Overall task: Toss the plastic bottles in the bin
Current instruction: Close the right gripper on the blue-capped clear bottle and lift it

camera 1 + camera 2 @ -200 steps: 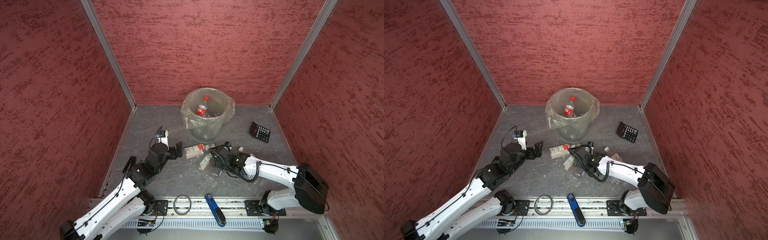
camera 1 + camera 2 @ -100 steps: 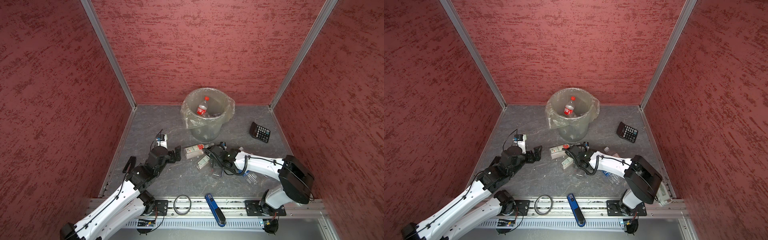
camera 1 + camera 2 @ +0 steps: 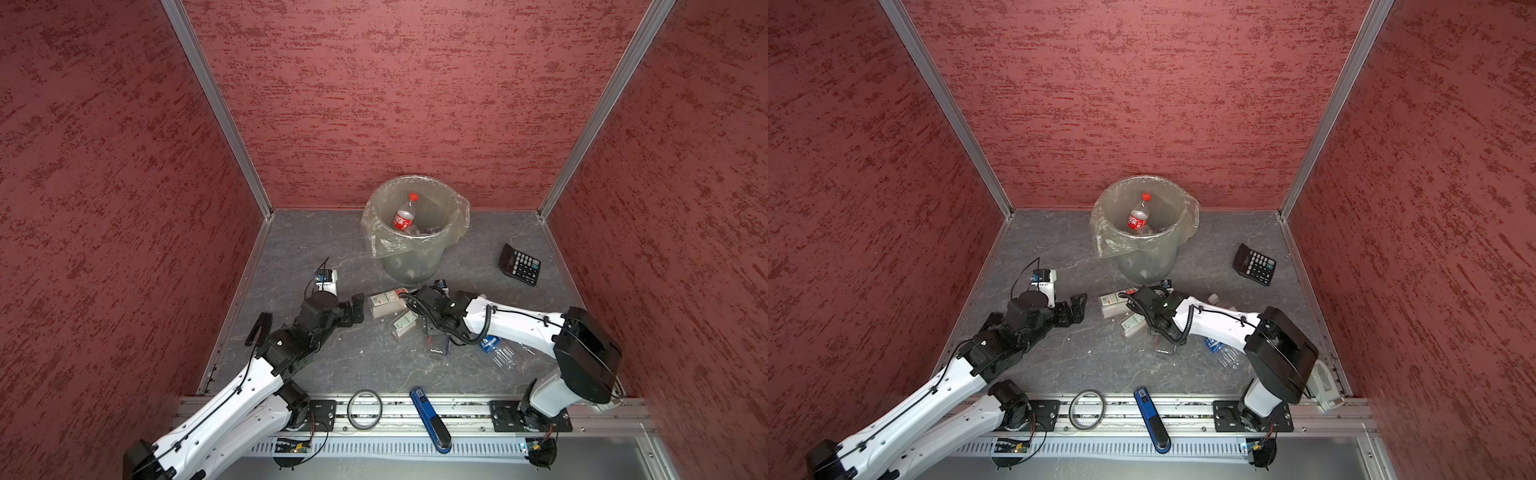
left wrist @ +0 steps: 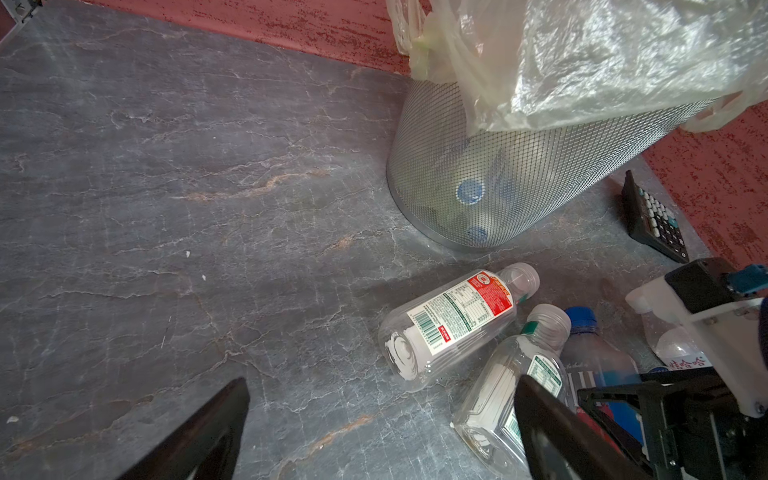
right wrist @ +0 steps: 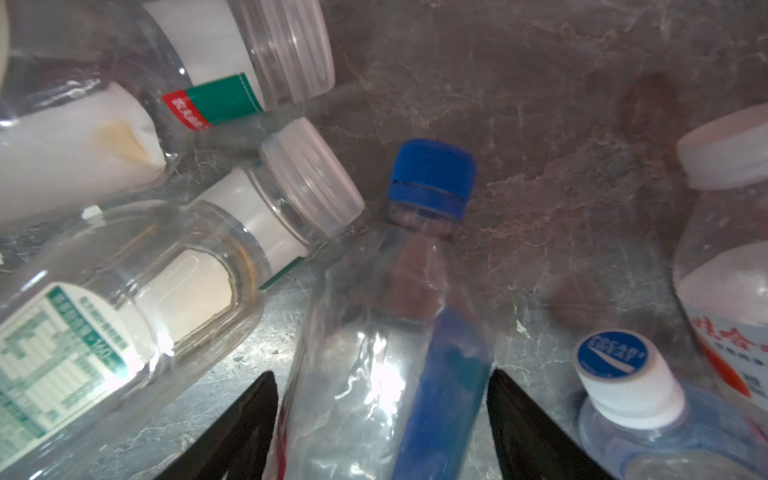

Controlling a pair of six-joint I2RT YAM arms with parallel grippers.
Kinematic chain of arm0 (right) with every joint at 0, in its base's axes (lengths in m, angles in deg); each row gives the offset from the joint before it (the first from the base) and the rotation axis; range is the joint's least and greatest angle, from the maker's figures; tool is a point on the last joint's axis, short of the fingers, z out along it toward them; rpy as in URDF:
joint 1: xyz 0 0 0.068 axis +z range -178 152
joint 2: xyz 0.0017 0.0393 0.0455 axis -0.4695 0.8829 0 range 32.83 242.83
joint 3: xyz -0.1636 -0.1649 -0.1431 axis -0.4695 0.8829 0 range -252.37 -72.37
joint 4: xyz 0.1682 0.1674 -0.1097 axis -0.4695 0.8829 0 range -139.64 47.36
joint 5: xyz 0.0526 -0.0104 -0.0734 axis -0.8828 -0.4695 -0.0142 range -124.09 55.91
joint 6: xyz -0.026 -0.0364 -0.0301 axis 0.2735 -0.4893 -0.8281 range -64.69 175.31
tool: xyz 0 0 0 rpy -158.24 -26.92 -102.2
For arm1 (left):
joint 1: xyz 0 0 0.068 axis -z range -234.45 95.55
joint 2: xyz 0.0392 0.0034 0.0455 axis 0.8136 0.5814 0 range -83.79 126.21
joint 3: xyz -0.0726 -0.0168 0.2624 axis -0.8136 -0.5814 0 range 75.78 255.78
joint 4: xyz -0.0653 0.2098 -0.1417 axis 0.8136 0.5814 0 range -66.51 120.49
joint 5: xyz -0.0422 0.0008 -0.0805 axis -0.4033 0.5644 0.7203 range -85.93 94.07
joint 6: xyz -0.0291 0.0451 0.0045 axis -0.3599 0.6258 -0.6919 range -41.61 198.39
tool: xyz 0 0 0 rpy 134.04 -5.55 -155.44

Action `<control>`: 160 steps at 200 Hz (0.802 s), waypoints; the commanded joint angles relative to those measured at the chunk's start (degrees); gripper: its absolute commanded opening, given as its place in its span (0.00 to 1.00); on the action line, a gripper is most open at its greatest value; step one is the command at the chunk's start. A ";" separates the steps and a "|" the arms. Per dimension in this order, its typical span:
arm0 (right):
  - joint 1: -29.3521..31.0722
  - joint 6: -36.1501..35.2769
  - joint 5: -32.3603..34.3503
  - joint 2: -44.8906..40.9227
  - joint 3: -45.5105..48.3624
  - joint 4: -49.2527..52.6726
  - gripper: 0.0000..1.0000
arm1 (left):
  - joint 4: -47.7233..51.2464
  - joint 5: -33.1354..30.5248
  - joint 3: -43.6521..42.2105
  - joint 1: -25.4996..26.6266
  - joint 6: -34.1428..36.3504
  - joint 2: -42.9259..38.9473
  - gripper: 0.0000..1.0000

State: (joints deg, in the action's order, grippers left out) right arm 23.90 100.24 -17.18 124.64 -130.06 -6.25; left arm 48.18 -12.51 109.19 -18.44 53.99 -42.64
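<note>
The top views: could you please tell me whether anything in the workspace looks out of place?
Yes: a black calculator lies on the floor right of the bin, and a blue stapler and a ring rest on the front rail. All three look like stray office items.

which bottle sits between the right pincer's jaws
The bottle with the all-blue cap and blue label; the other bottles lie outside the right pincer.

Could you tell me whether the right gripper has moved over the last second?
Yes. In both top views the right gripper has turned almost on the spot, while the calculator has stayed put.
</note>
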 commanded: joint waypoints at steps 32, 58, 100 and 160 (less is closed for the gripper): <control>-0.44 0.86 -5.36 -0.16 3.31 -5.11 0.80 | 1.01 0.59 -1.78 -0.24 -1.57 -1.66 1.00; -0.40 0.72 -5.06 -0.44 3.81 -5.28 0.76 | 1.38 0.58 -1.97 -0.24 -1.68 -2.13 1.00; -0.40 -0.28 -2.32 -1.61 3.09 -3.56 0.65 | 0.95 1.52 -3.23 -0.24 -2.63 -1.91 1.00; 3.01 -0.07 5.35 -19.09 8.18 -7.76 0.60 | 0.39 3.65 -6.08 0.11 -5.12 -1.62 1.00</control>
State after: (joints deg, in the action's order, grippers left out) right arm 24.71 99.39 -18.89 114.41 -123.57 -11.54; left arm 49.23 -9.93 103.62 -18.44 50.43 -44.26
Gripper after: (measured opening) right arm 0.606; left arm 0.996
